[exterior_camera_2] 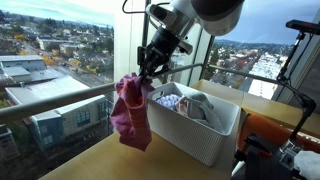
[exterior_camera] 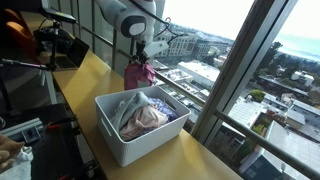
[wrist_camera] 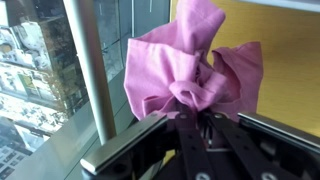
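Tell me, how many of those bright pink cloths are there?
1: the pink cloth hangs from the gripper, beside the white bin. The bin holds a heap of paler clothes, so another could lie buried there.

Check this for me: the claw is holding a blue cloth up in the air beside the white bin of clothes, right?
Not quite: the cloth is pink, not blue, as the wrist view shows. The rest stands: the claw holds it up in the air beside the white bin of clothes.
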Controlling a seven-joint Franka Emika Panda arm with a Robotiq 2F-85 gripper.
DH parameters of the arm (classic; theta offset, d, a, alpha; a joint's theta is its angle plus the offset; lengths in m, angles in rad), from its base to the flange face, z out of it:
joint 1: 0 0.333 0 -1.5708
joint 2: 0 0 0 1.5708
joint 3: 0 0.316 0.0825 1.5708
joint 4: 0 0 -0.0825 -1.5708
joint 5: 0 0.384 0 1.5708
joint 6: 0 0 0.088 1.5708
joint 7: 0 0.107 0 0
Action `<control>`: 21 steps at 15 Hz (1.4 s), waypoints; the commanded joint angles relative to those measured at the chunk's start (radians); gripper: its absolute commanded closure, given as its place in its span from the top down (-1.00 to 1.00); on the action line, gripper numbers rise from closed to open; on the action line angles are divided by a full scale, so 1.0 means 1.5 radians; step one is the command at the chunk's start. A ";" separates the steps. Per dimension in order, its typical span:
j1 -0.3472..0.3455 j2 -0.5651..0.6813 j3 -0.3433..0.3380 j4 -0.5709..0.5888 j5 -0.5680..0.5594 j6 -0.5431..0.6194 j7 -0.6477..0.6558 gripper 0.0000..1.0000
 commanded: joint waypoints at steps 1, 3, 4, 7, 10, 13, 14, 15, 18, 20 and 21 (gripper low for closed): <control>-0.041 -0.112 -0.022 -0.047 0.052 0.015 -0.033 -0.94; -0.060 -0.165 -0.040 -0.055 0.082 0.010 -0.054 -0.94; -0.067 -0.191 -0.053 -0.057 0.098 0.007 -0.068 -0.94; -0.073 -0.264 -0.104 -0.078 0.144 0.001 -0.112 -0.94; -0.057 -0.308 -0.163 -0.122 0.167 0.012 -0.144 -0.94; -0.035 -0.305 -0.196 -0.197 0.202 0.038 -0.180 -0.94; -0.027 -0.293 -0.200 -0.222 0.218 0.046 -0.194 -0.94; -0.019 -0.279 -0.202 -0.245 0.230 0.054 -0.205 -0.94; -0.007 -0.206 -0.189 -0.286 0.277 0.074 -0.238 -0.94; -0.010 -0.144 -0.171 -0.297 0.307 0.093 -0.260 -0.94; -0.018 -0.113 -0.159 -0.297 0.323 0.096 -0.271 -0.94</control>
